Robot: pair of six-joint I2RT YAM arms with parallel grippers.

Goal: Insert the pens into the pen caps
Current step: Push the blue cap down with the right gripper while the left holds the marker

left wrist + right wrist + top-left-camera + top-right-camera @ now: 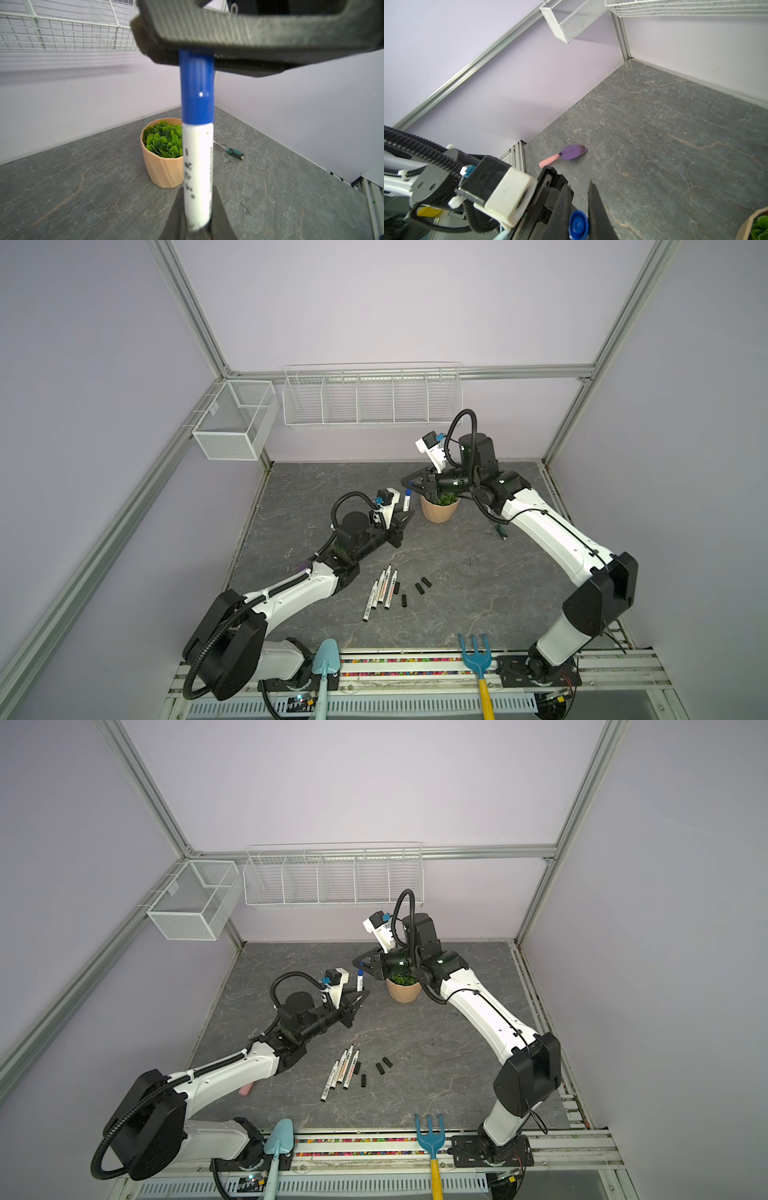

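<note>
The blue pen (407, 502) is held upright above the worktop (478, 580), gripped at its lower end by the left claw (405, 515). The blue cap (578, 224) is seated on its top end, clamped by the right claw (579, 187). Four white pens (390, 591) and four black caps (419, 588) are laid side by side on the worktop.

A white pen (197, 166) stands upright in the left claw (197, 209), its blue cap (196, 72) pinched by the right claw (195, 49). Behind it, a potted plant (162, 158) and a green-handled tool (232, 152) sit on the tabletop (83, 187).
</note>
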